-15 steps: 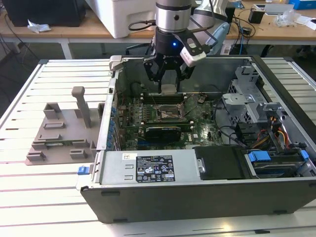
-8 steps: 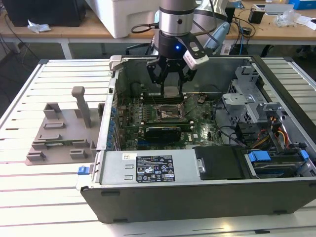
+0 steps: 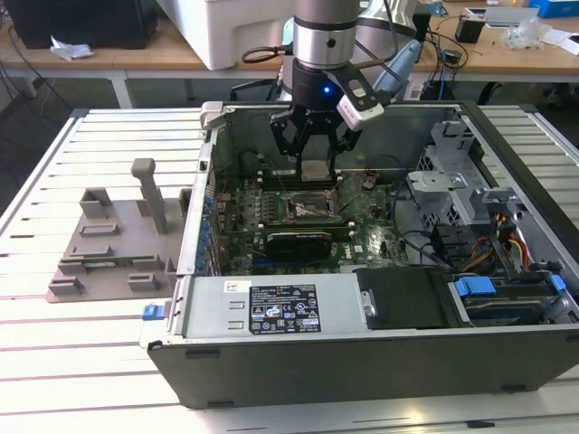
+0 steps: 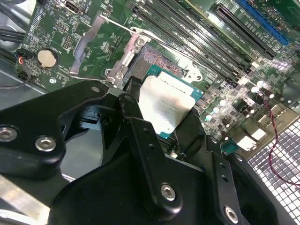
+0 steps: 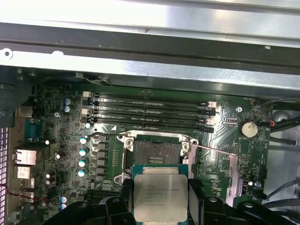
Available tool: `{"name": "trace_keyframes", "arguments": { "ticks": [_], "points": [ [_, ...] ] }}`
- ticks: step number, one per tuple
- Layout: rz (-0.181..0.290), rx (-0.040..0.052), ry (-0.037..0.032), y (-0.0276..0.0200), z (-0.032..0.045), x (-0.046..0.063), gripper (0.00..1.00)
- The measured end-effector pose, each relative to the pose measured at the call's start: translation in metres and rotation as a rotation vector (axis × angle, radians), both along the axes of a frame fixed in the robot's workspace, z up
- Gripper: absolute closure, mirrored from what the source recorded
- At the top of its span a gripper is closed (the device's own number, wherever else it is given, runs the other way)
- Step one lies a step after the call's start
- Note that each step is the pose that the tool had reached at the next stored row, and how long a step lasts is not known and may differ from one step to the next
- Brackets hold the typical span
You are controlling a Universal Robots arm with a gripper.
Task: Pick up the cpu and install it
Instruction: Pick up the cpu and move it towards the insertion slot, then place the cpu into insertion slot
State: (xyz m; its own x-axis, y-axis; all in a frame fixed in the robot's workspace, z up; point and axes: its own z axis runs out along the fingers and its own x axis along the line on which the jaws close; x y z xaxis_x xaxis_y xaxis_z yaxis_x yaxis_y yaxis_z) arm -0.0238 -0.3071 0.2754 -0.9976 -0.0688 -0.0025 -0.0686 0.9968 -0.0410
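Pincer (image 3: 314,168) and cpu (image 5: 160,197) hung together inside the open computer case (image 3: 507,362), which lay on the slatted tabletop (image 3: 90,353). The jaws were closed only to the chip's width on two opposite edges, and its silvery lid faced up. The cpu was held above the motherboard (image 5: 70,122), close to the open socket (image 5: 151,151) but not seated in it. The socket's metal retention frame (image 4: 101,44) stood raised beside it. A grey plastic tray (image 3: 109,253) sat on the tabletop at the exterior view's left, right beside the case. The main risk, as I judged it, was a skewed or tilted descent. With so little edge in the grip, the chip could twist or slip, land off its keying and bend the socket's contacts, or catch the raised frame. Faint lines of print crossed the cpu lid in the first wrist view. A black label (image 3: 283,307) with dense print sat on the power supply (image 3: 271,312) at the case's near side. I left both unread.
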Motion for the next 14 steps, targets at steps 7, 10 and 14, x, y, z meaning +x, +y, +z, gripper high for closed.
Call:
{"name": "trace_keyframes", "arguments": {
  "ticks": [7, 10, 14],
  "points": [
    [0.0, -0.0001, 0.0, 0.0, 0.0, 0.0, 0.45],
    [-0.062, -0.0019, 0.0, 0.0, -0.0001, 0.0, 0.45],
    [-0.151, -0.0045, 0.0, 0.0, -0.0004, 0.0, 0.45]
  ]
}}
